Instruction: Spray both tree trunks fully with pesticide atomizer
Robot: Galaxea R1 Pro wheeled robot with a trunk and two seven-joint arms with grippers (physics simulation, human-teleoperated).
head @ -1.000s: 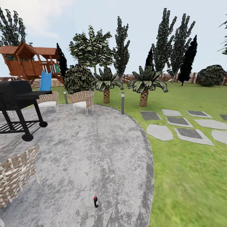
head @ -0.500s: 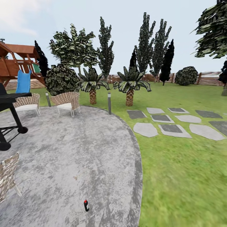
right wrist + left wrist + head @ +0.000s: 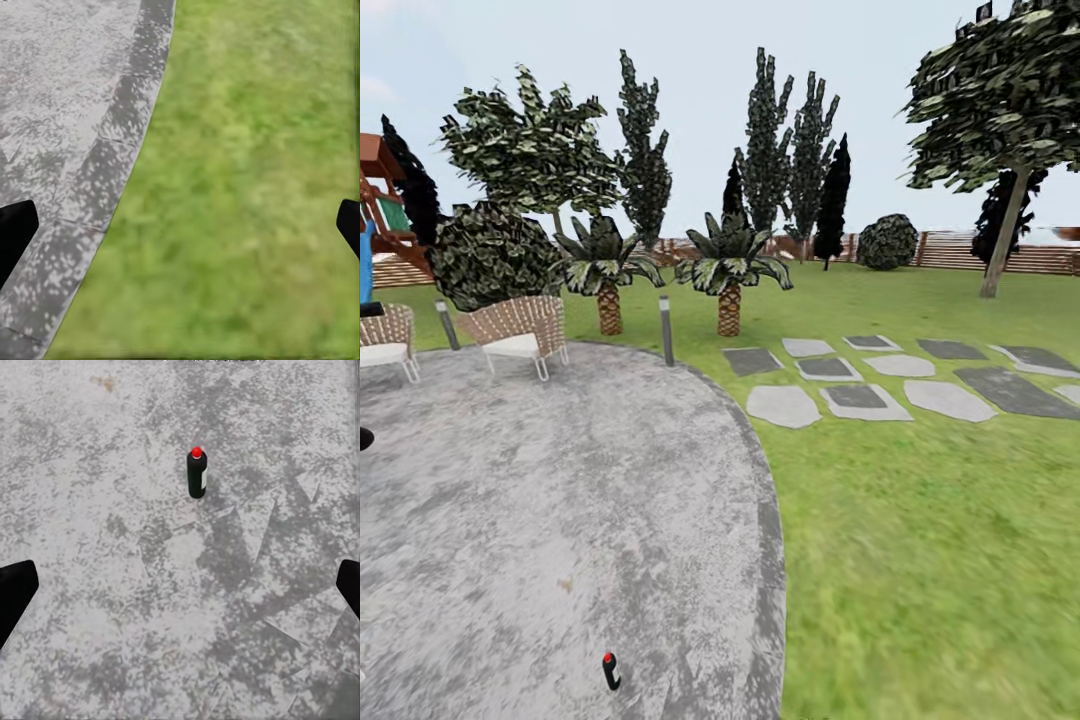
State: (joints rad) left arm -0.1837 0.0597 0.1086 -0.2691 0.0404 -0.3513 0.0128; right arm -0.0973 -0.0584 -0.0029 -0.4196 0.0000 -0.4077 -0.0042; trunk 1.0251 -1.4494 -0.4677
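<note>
Standing atomizer [image 3: 196, 474] on paving [image 3: 90, 585]

- Two wicker chairs [image 3: 520, 330] with white cushions, at the paving's far edge, toward 11 o'clock; one cut off at the frame edge.
- Two grey bollard lamps [image 3: 666, 330], by the paving's far rim.
- Two palm plants [image 3: 729, 270], side by side on grass, about 12 o'clock.
- Irregular stepping stones [image 3: 860, 375], light and dark grey, toward 1 o'clock.
- Dark conifers [image 3: 780, 150], behind the palms.
- Round bush [image 3: 887, 242], against the fence.
- Wooden playhouse [image 3: 380, 200], partly visible, 10 o'clock.
</note>
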